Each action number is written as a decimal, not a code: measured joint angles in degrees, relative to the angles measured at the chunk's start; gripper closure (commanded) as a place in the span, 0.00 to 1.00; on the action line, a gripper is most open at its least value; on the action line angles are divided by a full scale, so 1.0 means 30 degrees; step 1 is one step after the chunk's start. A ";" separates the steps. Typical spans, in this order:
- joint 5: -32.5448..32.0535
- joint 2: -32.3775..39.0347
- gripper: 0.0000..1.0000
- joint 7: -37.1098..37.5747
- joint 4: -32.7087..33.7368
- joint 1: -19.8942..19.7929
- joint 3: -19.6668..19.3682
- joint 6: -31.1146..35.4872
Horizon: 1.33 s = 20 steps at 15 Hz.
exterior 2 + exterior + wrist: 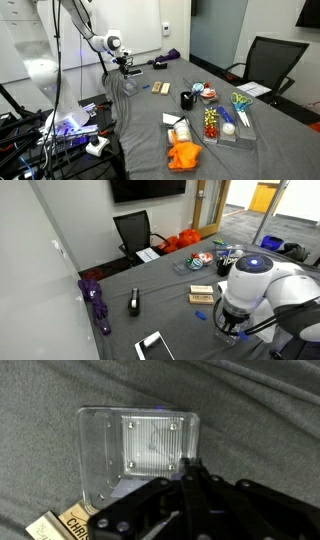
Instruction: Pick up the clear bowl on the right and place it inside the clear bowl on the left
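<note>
In the wrist view a clear square bowl point(140, 440) shows against grey cloth, seen from above. My gripper point(190, 468) has its fingers closed together on the bowl's near right rim. In the exterior views the gripper point(231, 332) point(125, 71) hangs over the near part of the grey table, and the bowl in it is faint but can be made out. A second clear container point(183, 267) stands farther back on the table.
A brown labelled box point(65, 522) point(202, 295) lies close beside the bowl. A black cup point(187, 99), an orange cloth point(184, 155), clear trays of small items point(235, 128), a tablet point(152, 346) and a purple cloth point(97, 302) are spread over the table. A black chair point(133, 228) stands behind.
</note>
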 measured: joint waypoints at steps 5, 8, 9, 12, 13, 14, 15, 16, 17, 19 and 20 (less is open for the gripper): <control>-0.0127 0.0295 0.99 0.0399 0.0060 0.0133 -0.0002 0.0399; -0.0127 0.0565 0.63 0.0460 0.0146 0.0233 -0.0003 0.0564; -0.0127 0.0658 0.55 0.0466 0.0192 0.0271 -0.0004 0.0566; -0.0127 0.0841 0.35 0.0468 0.0281 0.0360 -0.0025 0.0566; -0.0127 0.0845 0.27 0.0468 0.0289 0.0381 -0.0026 0.0564; -0.0127 0.0845 0.21 0.0468 0.0297 0.0389 -0.0026 0.0559; -0.0127 0.0845 0.13 0.0468 0.0302 0.0390 -0.0028 0.0558; -0.0127 0.0845 0.07 0.0468 0.0304 0.0390 -0.0033 0.0557; -0.0125 0.0845 0.02 0.0467 0.0305 0.0390 -0.0042 0.0557; -0.0111 0.0842 0.00 0.0464 0.0307 0.0389 -0.0070 0.0557; -0.0105 0.0841 0.00 0.0453 0.0310 0.0389 -0.0089 0.0555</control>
